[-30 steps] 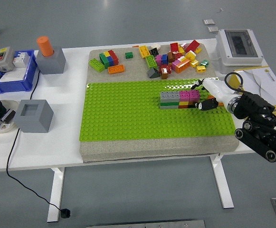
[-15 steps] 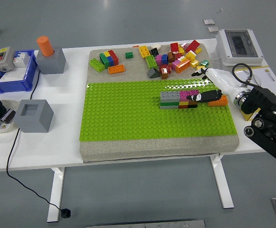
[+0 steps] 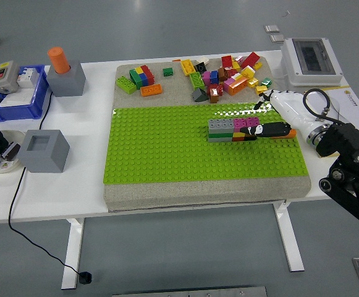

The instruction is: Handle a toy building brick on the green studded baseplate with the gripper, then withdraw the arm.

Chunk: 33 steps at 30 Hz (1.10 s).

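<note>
Your right hand [image 3: 272,120] has risen near the right edge of the green baseplate [image 3: 167,154] over the last second, with only a little sideways movement, and the wrist now sits off the baseplate's right side beside the grey electrical box [image 3: 311,60]. The dark fingertips [image 3: 259,129] are over the right end of the brick row [image 3: 233,129], a short wall of grey, green, pink and orange pieces standing on the baseplate right of its centre. An orange brick [image 3: 287,132] shows just under the hand at that end; the fingers do not pinch it, but you cannot tell from this view whether they rest on it or are only above it, so treat any contact as unconfirmed. The row itself has not shifted between pictures, which suggests the brick work at that spot is not finished and the hand has only lifted for now. If so, what remains is to come back down to the row, then lift clear without dragging the orange piece off its studs. The loose heap of coloured bricks [image 3: 228,71] lies on the foam mat beyond the baseplate, untouched. Your left arm is not in view.
</note>
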Each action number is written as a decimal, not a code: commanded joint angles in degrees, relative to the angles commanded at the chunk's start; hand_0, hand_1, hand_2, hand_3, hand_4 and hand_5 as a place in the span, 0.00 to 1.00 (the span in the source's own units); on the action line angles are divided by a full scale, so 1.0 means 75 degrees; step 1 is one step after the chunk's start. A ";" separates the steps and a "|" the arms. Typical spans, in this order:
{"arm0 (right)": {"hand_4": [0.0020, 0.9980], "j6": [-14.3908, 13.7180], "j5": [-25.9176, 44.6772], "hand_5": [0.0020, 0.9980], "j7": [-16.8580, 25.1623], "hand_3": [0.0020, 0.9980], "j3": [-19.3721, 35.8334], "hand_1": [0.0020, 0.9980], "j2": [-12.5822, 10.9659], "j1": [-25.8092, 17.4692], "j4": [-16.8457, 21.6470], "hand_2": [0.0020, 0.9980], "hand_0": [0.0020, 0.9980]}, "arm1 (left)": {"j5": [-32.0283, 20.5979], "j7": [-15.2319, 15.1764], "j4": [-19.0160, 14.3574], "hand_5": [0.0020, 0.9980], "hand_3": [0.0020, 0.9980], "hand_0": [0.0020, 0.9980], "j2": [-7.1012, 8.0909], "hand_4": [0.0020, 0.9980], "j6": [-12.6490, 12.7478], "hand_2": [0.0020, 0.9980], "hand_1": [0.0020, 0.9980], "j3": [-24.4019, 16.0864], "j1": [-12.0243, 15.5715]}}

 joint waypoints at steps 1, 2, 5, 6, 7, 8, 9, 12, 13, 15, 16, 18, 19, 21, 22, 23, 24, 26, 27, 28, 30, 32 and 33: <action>1.00 -0.0010 0.0007 0.77 0.0008 0.55 -0.0011 0.82 0.0026 0.0006 -0.0041 0.87 0.84 | -0.0007 -0.0002 0.0000 0.89 0.43 0.79 0.0000 1.00 0.0001 0.75 0.80 0.0005 -0.0001; 1.00 -0.0023 0.0021 0.77 0.0020 0.55 -0.0025 0.82 0.0056 0.0012 -0.0091 0.87 0.84 | -0.0013 -0.0004 0.0000 0.89 0.43 0.79 -0.0001 1.00 0.0003 0.75 0.80 0.0009 -0.0003; 1.00 -0.0049 0.0074 0.79 0.0046 0.56 -0.0066 0.81 0.0127 0.0019 -0.0224 0.87 0.84 | -0.0020 -0.0012 0.0000 0.89 0.43 0.79 -0.0004 1.00 0.0005 0.75 0.80 0.0014 -0.0007; 1.00 -0.0058 0.0091 0.79 0.0054 0.56 -0.0076 0.81 0.0141 0.0020 -0.0254 0.87 0.84 | -0.0022 -0.0014 0.0000 0.89 0.43 0.79 -0.0004 1.00 0.0006 0.75 0.80 0.0014 -0.0008; 1.00 -0.0062 0.0100 0.79 0.0060 0.56 -0.0081 0.81 0.0157 0.0026 -0.0293 0.87 0.84 | -0.0024 -0.0015 0.0000 0.89 0.43 0.79 -0.0005 1.00 0.0006 0.75 0.80 0.0014 -0.0008; 1.00 -0.0068 0.0113 0.79 0.0066 0.56 -0.0086 0.81 0.0175 0.0033 -0.0339 0.87 0.84 | -0.0022 -0.0017 0.0000 0.89 0.43 0.79 -0.0005 1.00 0.0006 0.75 0.80 0.0012 -0.0009; 1.00 -0.0073 0.0122 0.79 0.0070 0.56 -0.0091 0.81 0.0188 0.0041 -0.0377 0.87 0.84 | -0.0018 -0.0018 0.0000 0.89 0.43 0.79 -0.0005 1.00 0.0006 0.75 0.80 0.0010 -0.0010; 1.00 -0.0067 0.0113 0.80 0.0072 0.56 -0.0128 0.81 0.0225 0.0075 -0.0471 0.87 0.84 | -0.0018 -0.0020 0.0000 0.89 0.43 0.79 -0.0005 1.00 0.0007 0.75 0.80 0.0009 -0.0010; 1.00 -0.0059 0.0100 0.80 0.0070 0.56 -0.0148 0.81 0.0241 0.0090 -0.0506 0.87 0.84 | -0.0019 -0.0021 0.0000 0.89 0.43 0.79 -0.0005 1.00 0.0007 0.75 0.80 0.0009 -0.0010; 1.00 -0.0046 0.0087 0.80 0.0068 0.56 -0.0188 0.81 0.0265 0.0110 -0.0554 0.87 0.84 | -0.0020 -0.0020 0.0000 0.89 0.43 0.79 -0.0005 1.00 0.0006 0.75 0.80 0.0010 -0.0012; 1.00 -0.0039 0.0081 0.80 0.0068 0.56 -0.0213 0.81 0.0277 0.0123 -0.0579 0.87 0.84 | -0.0022 -0.0019 0.0000 0.89 0.43 0.79 -0.0006 1.00 0.0005 0.75 0.80 0.0012 -0.0012; 1.00 -0.0028 0.0070 0.80 0.0068 0.56 -0.0256 0.81 0.0295 0.0144 -0.0629 0.87 0.84 | -0.0023 -0.0018 0.0000 0.89 0.43 0.79 -0.0007 1.00 0.0005 0.75 0.80 0.0014 -0.0014; 1.00 -0.0022 0.0065 0.80 0.0069 0.56 -0.0282 0.81 0.0302 0.0157 -0.0663 0.87 0.84 | -0.0023 -0.0018 0.0000 0.89 0.43 0.79 -0.0008 1.00 0.0005 0.75 0.80 0.0014 -0.0015; 1.00 -0.0017 0.0059 0.80 0.0072 0.56 -0.0315 0.81 0.0309 0.0172 -0.0717 0.87 0.84 | -0.0022 -0.0017 0.0000 0.89 0.43 0.79 -0.0011 1.00 0.0005 0.75 0.80 0.0014 -0.0017; 1.00 -0.0014 0.0056 0.79 0.0073 0.56 -0.0327 0.81 0.0312 0.0175 -0.0741 0.87 0.84 | -0.0025 -0.0017 0.0000 0.89 0.43 0.79 -0.0012 1.00 0.0005 0.75 0.80 0.0016 -0.0016; 1.00 -0.0011 0.0053 0.79 0.0074 0.56 -0.0339 0.81 0.0314 0.0176 -0.0763 0.87 0.84 | -0.0031 -0.0017 0.0000 0.89 0.43 0.79 -0.0014 1.00 0.0006 0.75 0.80 0.0021 -0.0015; 1.00 -0.0010 0.0052 0.79 0.0075 0.56 -0.0351 0.81 0.0316 0.0176 -0.0779 0.87 0.84 | -0.0033 -0.0018 0.0000 0.89 0.43 0.79 -0.0015 1.00 0.0007 0.75 0.80 0.0023 -0.0013; 1.00 -0.0011 0.0053 0.79 0.0077 0.56 -0.0369 0.81 0.0324 0.0175 -0.0803 0.87 0.84 | -0.0033 -0.0018 0.0000 0.89 0.43 0.79 -0.0018 1.00 0.0008 0.75 0.80 0.0024 -0.0010; 1.00 -0.0012 0.0055 0.79 0.0079 0.56 -0.0376 0.81 0.0329 0.0175 -0.0813 0.87 0.84 | -0.0032 -0.0018 0.0000 0.89 0.43 0.79 -0.0020 1.00 0.0008 0.75 0.80 0.0025 -0.0008; 1.00 -0.0016 0.0060 0.79 0.0083 0.56 -0.0383 0.81 0.0334 0.0174 -0.0823 0.86 0.84 | -0.0028 -0.0018 0.0000 0.89 0.43 0.79 -0.0021 1.00 0.0008 0.75 0.80 0.0023 -0.0006; 1.00 -0.0020 0.0063 0.79 0.0089 0.56 -0.0395 0.81 0.0346 0.0174 -0.0847 0.86 0.84 | -0.0016 -0.0019 0.0000 0.89 0.43 0.79 -0.0023 1.00 0.0007 0.75 0.80 0.0016 -0.0001; 1.00 -0.0023 0.0065 0.79 0.0093 0.56 -0.0407 0.81 0.0356 0.0175 -0.0868 0.86 0.84 | -0.0008 -0.0020 0.0000 0.89 0.43 0.79 -0.0025 1.00 0.0007 0.75 0.80 0.0012 0.0004; 1.00 -0.0026 0.0066 0.79 0.0098 0.56 -0.0414 0.81 0.0364 0.0175 -0.0881 0.86 0.84 | -0.0006 -0.0021 0.0000 0.89 0.43 0.79 -0.0027 1.00 0.0008 0.75 0.80 0.0011 0.0007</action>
